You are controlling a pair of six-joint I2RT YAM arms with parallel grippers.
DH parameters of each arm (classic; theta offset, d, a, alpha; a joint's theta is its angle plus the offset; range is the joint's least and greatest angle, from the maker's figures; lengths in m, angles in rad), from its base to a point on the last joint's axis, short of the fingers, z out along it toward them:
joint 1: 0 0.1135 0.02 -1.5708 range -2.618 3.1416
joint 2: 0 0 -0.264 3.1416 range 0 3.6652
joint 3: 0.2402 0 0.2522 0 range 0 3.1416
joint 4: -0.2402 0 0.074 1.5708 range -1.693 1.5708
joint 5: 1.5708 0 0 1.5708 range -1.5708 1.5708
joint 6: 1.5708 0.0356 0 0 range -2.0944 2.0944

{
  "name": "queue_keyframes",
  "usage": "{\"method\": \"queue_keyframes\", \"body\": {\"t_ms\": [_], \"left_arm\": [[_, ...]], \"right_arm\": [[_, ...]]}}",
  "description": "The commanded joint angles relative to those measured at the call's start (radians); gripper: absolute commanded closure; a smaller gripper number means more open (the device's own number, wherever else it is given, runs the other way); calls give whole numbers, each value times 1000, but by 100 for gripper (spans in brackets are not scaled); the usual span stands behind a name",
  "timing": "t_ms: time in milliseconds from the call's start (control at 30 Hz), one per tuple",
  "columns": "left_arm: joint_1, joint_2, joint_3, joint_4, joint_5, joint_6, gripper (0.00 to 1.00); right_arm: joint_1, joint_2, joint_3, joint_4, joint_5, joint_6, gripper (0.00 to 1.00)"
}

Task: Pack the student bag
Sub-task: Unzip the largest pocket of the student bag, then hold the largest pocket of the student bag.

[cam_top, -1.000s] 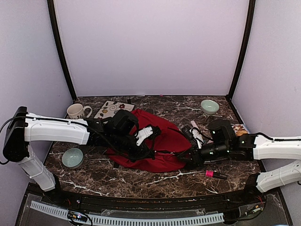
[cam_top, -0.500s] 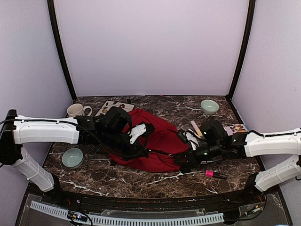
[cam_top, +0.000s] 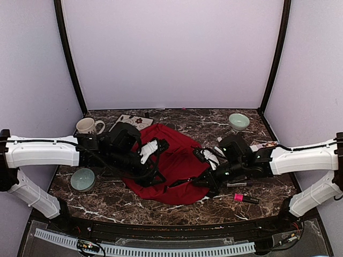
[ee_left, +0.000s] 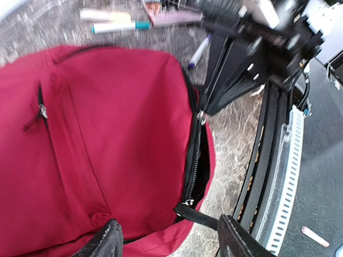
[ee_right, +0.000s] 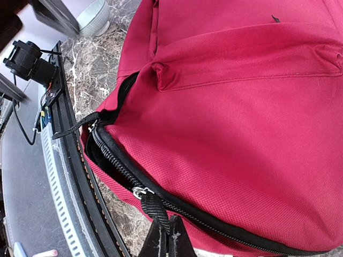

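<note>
The student bag (cam_top: 174, 155), dark red, lies flat mid-table between both arms. Its main zip gapes at the near edge (ee_left: 195, 171), showing a dark inside (ee_right: 104, 152). My left gripper (cam_top: 156, 174) stands open over the bag's near-left corner (ee_left: 170, 242). One black zip pull (ee_left: 199, 216) lies loose between its fingers, reaching the right finger (ee_left: 236, 240). My right gripper (cam_top: 205, 181) is shut on the other black zip pull (ee_right: 156, 208) at the bag's near-right edge, jaws pressed together (ee_right: 166, 241).
A white mug (cam_top: 88, 126) and a patterned card (cam_top: 131, 121) sit at the back left. A green bowl (cam_top: 83, 179) is near left, another bowl (cam_top: 238, 121) back right. Pens (ee_left: 115, 27) lie beyond the bag, a pink item (cam_top: 245, 198) near right.
My left gripper has opened and let go of its zip pull. The right gripper moved left, still holding its pull. The bag stayed about where it was.
</note>
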Motion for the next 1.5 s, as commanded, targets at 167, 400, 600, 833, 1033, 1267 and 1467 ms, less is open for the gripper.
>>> {"method": "queue_keyframes", "body": {"t_ms": [167,400,600,833,1033,1267,1467], "left_arm": [[-10,155,77,19,-20,-64,37],[-10,165,70,80,-59,-95,8],[-8,110,-22,175,2,-49,2],[-23,179,36,139,168,119,12],[-34,265,121,108,166,201,15],[-38,379,176,41,144,306,43],[-39,353,160,7,57,306,100]], "right_arm": [[8,4,44,-33,43,-28,100],[8,-53,-14,0,96,5,100],[8,-64,-25,-13,129,6,100],[8,-53,-21,-19,131,3,100],[8,-40,-30,-14,130,15,100],[9,-48,-25,-24,131,5,100],[6,-104,-37,-104,220,-1,100]]}}
